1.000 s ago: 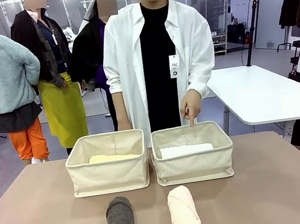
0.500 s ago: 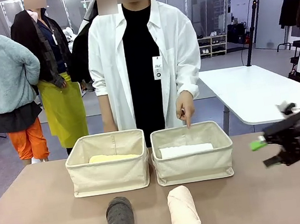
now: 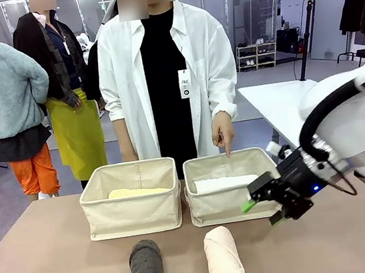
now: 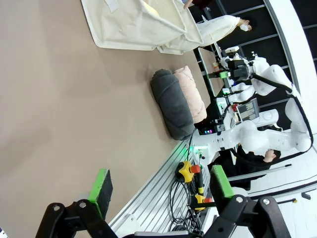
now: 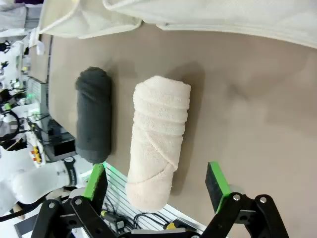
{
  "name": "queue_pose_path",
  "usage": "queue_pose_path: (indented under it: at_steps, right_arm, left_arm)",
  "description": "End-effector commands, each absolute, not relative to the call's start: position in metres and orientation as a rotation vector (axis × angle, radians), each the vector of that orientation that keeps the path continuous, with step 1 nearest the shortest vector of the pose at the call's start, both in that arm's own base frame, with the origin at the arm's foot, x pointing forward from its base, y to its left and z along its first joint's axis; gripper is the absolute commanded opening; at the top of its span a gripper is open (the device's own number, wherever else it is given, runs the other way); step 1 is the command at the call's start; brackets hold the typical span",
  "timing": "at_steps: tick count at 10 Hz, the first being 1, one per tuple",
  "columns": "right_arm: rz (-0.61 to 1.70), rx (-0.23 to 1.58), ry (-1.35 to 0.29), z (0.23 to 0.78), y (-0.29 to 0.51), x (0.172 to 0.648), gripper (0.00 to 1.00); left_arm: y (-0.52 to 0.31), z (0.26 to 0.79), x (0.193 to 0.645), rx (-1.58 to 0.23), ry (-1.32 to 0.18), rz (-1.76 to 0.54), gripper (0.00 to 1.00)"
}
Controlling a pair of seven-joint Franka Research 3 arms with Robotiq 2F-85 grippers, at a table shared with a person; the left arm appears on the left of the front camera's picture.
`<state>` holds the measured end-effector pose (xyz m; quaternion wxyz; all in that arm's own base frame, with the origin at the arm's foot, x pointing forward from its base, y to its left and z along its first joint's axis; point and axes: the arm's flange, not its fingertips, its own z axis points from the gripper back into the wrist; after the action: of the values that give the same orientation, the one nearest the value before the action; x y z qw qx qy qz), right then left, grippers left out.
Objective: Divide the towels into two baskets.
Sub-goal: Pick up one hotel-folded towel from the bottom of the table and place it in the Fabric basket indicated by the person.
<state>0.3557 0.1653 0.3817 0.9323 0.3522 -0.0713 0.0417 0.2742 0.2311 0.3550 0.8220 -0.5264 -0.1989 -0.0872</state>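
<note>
While the right gripper (image 3: 261, 213) is held with its 2 fingers spread apart and nothing between them, it is seen above the desk (image 3: 51, 261), just in front of the near right corner of the right basket (image 3: 218, 206) and to the right of the pale pink towel (image 3: 224, 260). In the right wrist view that towel is framed between the green pads. The dark grey towel (image 3: 146, 270) is laid parallel to the pink one, with a narrow strip of bare desk between them; both are set close to the desk's near edge. Wide bare desk is left on the outer side of each roll, and an open band is left between their far ends and the baskets' front walls. The left basket (image 3: 133, 213) is placed just beside the right one; the pale yellow towel (image 3: 138, 191) is held in it, the white towel (image 3: 225, 182) in the right. A person's hand (image 3: 222, 131) is pointed down at the right basket's far rim. The left gripper (image 4: 161, 184) is held spread and empty at the desk's edge.
</note>
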Motion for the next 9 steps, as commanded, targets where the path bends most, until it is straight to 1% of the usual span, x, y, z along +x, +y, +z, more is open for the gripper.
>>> queue_pose_path:
  at_steps: [1,2,5,9]
  right_arm:
    - [0.054,0.618,-0.121,0.368,0.19,0.348,1.0]
    - [0.035,0.579,-0.116,0.36,0.201,0.347,1.0]
    - [-0.022,0.535,-0.119,0.342,0.23,0.345,1.0]
    - [-0.02,0.487,-0.128,0.332,0.258,0.349,1.0]
  left_arm:
    - [0.23,0.358,0.269,-1.122,-0.425,-0.193,1.0]
    - [0.23,0.358,0.269,-1.122,-0.425,-0.193,1.0]
    - [0.23,0.358,0.269,-1.122,-0.425,-0.193,1.0]
    - [0.23,0.358,0.269,-1.122,-0.425,-0.193,1.0]
